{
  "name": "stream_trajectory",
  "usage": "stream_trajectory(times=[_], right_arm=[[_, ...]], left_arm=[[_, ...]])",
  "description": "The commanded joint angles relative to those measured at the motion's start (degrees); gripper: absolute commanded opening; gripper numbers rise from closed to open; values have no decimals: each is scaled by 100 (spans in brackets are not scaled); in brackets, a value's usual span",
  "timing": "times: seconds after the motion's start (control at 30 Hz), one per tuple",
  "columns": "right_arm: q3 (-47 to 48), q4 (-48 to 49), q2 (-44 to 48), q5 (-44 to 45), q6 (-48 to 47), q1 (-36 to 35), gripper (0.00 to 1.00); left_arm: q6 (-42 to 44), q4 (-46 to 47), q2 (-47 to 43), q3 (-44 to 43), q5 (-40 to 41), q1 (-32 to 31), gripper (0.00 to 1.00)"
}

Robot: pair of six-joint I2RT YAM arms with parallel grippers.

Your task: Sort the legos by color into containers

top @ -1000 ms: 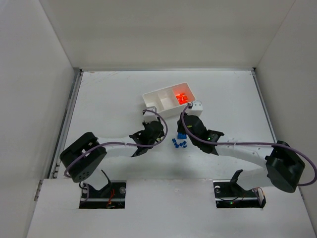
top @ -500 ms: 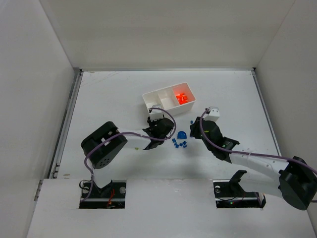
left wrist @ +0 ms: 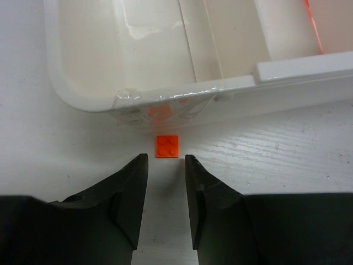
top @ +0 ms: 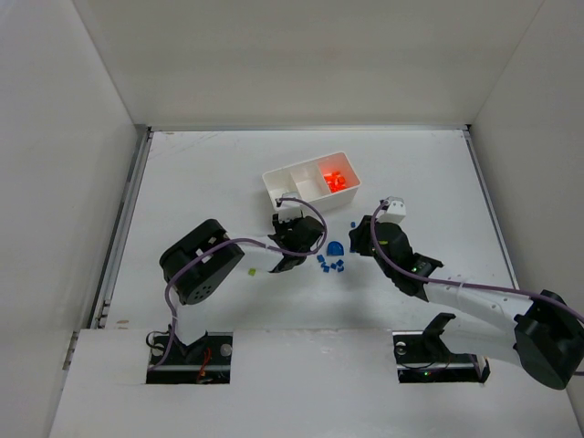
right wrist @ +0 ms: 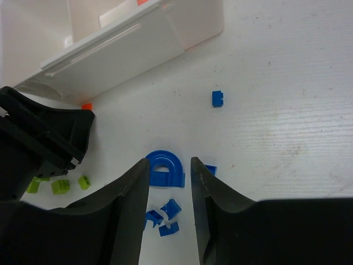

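Sorting unfinished: orange bricks (top: 335, 180) in tray (left wrist: 298, 70); blue bricks (right wrist: 165, 215), green bricks (right wrist: 58, 186), stray orange brick (left wrist: 167, 146) loose. Half-open, empty: left end effector (left wrist: 165, 160), right end effector (right wrist: 170, 163).

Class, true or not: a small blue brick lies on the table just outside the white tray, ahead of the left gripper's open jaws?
Wrong colour: the left wrist view shows an orange brick, not blue. The rest holds: on the table, outside the tray, ahead of the left gripper.
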State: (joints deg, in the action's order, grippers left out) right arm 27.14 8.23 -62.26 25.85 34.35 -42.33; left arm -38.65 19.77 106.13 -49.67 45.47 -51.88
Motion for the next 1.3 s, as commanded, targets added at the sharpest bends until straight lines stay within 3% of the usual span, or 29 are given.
stream_trajectory(times=[0.0, 0.33, 0.53, 0.63, 1.0, 1.27], right_arm=[[-42, 390, 39, -45, 63, 45, 42], [-68, 460, 21, -62, 63, 53, 42], [-77, 460, 38, -53, 54, 80, 42], [-86, 452, 73, -36, 28, 98, 42], [-200, 355, 337, 52, 116, 361, 42], [-279, 276, 495, 52, 195, 493, 42]], left_arm=[[-37, -52, 31, -139, 225, 59, 30], [7, 115, 251, -192, -21, 174, 27], [42, 124, 268, -175, -82, 174, 18], [51, 124, 41, -52, -100, 78, 14], [323, 9, -1506, -33, -451, -529, 12], [465, -262, -1411, -430, -619, -521, 15]])
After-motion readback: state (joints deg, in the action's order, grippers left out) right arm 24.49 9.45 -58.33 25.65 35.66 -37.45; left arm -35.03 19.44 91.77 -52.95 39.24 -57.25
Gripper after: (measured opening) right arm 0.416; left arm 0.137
